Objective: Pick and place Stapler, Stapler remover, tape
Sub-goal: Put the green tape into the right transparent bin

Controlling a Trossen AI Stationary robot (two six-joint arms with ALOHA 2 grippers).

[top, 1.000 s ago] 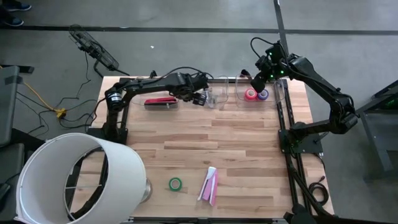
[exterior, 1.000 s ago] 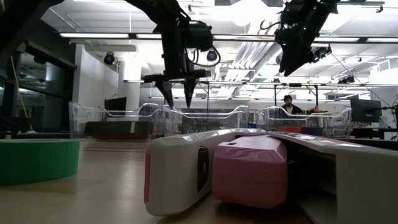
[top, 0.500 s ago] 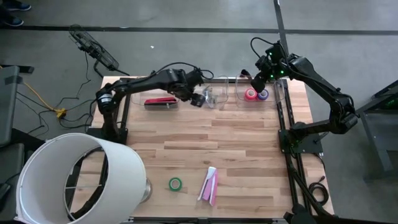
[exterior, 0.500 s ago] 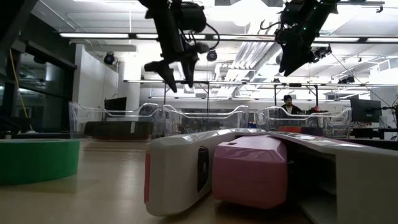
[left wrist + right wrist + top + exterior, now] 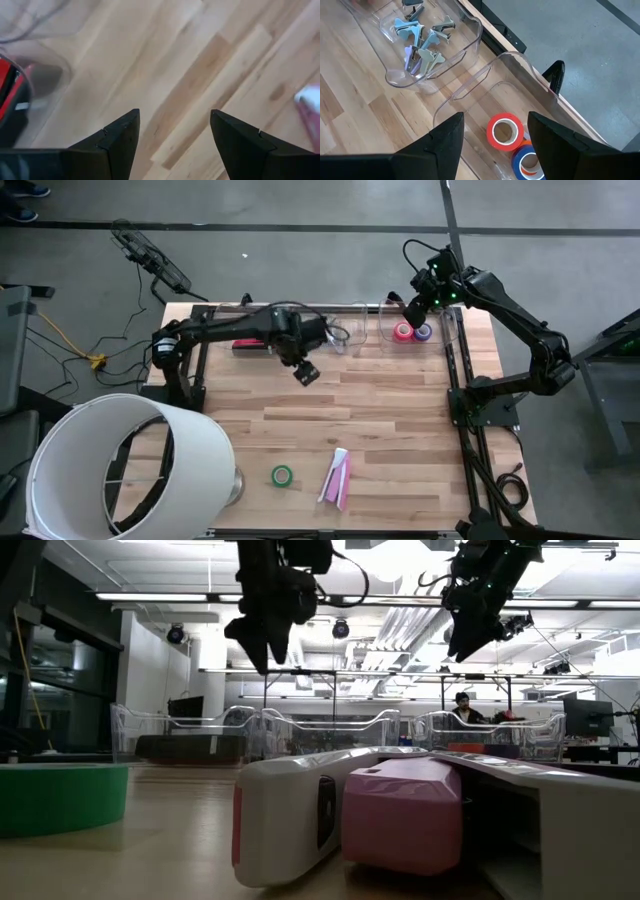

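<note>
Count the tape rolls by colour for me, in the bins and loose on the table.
Red-orange tape: 1, in the clear bin
Blue-purple tape: 1, in the same bin, beside the red-orange one
Orange tape: 1, in the same bin, under the blue-purple one
Green tape: 1, loose on the table
Total: 4

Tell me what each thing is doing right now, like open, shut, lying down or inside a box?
left gripper: open, empty, above bare table.
right gripper: open, empty, above the tape bin.
red stapler: lying in the left clear bin.
staple removers: piled in the middle clear bin.
red-orange tape: lying flat in the right clear bin.
green tape: flat on the table.
pink-and-white stapler: lying on the table.
</note>
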